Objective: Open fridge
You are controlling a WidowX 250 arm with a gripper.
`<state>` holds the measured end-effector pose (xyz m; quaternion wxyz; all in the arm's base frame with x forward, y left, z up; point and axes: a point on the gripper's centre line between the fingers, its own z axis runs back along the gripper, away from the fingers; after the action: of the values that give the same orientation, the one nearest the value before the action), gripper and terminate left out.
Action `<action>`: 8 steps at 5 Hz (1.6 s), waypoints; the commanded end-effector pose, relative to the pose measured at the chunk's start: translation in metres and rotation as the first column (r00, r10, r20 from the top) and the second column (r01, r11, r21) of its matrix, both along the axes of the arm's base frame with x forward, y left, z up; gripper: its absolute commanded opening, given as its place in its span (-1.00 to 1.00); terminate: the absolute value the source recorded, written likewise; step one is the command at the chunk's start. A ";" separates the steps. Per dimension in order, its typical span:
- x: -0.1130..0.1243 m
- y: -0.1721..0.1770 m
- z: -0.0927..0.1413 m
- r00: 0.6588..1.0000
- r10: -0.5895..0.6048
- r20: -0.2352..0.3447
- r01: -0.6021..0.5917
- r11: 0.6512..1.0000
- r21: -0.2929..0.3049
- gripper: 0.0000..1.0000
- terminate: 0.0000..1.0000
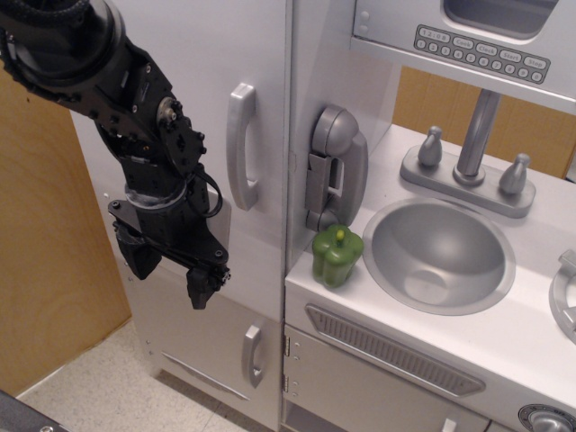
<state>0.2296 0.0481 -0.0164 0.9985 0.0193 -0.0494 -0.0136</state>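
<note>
fridge (193, 108): tall white cabinet at the far left of the kitchen, door looks fully shut, so you haven't started the actual opening yet.

handle (240, 144): curved white vertical bar near the door's right edge, so I'd guess the hinge is on the left and the door swings out toward you.

gripper (200, 286): hanging low in front of the door, left of the handle and below it, pointing down. Not touching the handle.

fingers: honestly can't tell if they're spread or pinched, they're a dark blur at this angle. Nothing is in them as far as I can see.

next move: you want to lift and slide right so the fingers come in around the middle of the handle, where the gap behind the bar looks widest. Go in loose, then close.

pull: once you've got it, pull outward in an arc, not straight back, or you'll probably slip off the curve.

watch out: the grey phone (335, 166) sits just right of the handle on the next wall, so don't overshoot sideways. The lower door (220, 346) with its small grey handle (253, 355) isn't your target.

pepper (337, 255): green, on the countertop (432, 333) by the sink (439, 254), well clear of the swing I think.
</note>
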 end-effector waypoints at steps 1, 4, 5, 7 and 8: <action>0.000 0.000 0.000 1.000 0.000 0.000 0.000 1.000 0.000 1.00 -1.00; 0.036 0.005 0.053 0.988 -0.083 0.134 0.071 0.993 0.089 1.00 -1.00; 0.045 0.001 0.067 0.976 -0.086 0.200 0.068 0.993 0.095 1.00 -1.00; 0.071 -0.005 0.081 0.958 -0.044 0.283 0.026 0.997 0.069 1.00 -1.00; 0.082 0.004 0.081 0.949 0.015 0.315 -0.040 0.996 0.074 1.00 -1.00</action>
<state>0.3059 0.0477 0.0521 0.9807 0.0573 -0.1869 0.0014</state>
